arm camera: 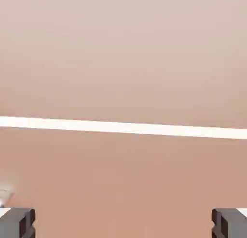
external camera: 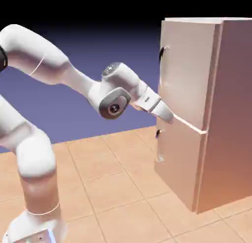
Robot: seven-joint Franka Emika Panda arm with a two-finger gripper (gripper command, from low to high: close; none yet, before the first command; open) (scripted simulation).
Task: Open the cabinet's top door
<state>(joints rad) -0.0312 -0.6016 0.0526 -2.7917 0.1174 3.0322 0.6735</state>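
Reaching out, tilted steeply down, with gripper [external camera: 170, 117] spread wide and empty, close against the cabinet [external camera: 226, 114] front at the seam just below the top door [external camera: 184, 74]. One cabinet, two doors, two handles.

My exterior view looks from beside the arm [external camera: 59, 84] across the tiled floor [external camera: 113, 188] toward the cabinet [external camera: 211, 114] at the right, far enough off to take in both. My hand view faces the cabinet front from very near, 2 finger tips [arm camera: 17, 222] at its bottom edge. Both views share the pale seam [external camera: 189, 123] between the 2 doors
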